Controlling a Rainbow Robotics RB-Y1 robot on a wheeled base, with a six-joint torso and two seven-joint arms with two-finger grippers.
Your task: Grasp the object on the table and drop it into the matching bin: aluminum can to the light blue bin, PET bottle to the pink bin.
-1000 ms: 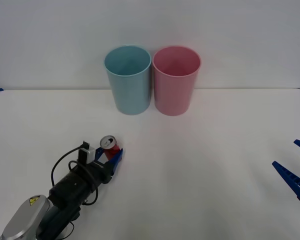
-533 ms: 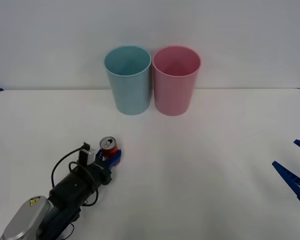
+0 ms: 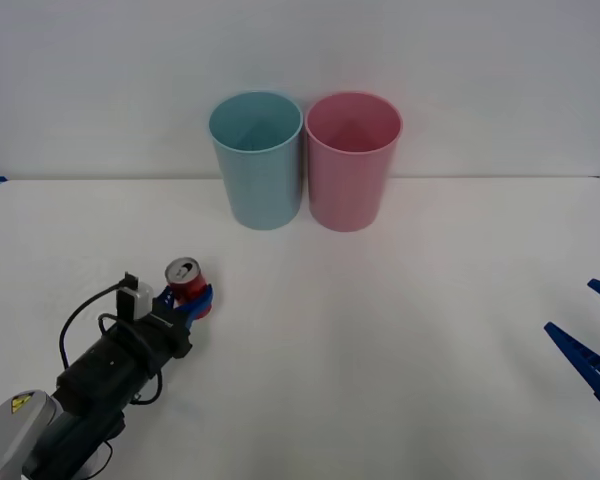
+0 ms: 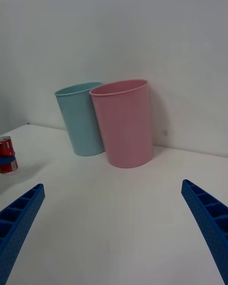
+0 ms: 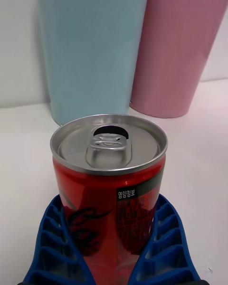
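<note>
A small red aluminum can [image 3: 186, 282] with a silver top is held upright in my left gripper [image 3: 192, 299], which is shut on it at the table's [image 3: 380, 330] left front. The left wrist view shows the can [image 5: 109, 185] close up, blue fingers [image 5: 161, 247] pressed to both its sides. The light blue bin [image 3: 257, 159] and the pink bin [image 3: 352, 160] stand side by side at the back, well beyond the can. My right gripper [image 3: 592, 340] waits open at the right edge. From the right wrist the can [image 4: 7, 155] appears far off, beside both bins [image 4: 83, 118] [image 4: 124, 123].
A white wall rises behind the bins. Wide bare table surface lies between the can and the bins and across the middle.
My left gripper closed on the can, then carried it left and slightly back, and it looks lifted a little. The right arm stayed still.
</note>
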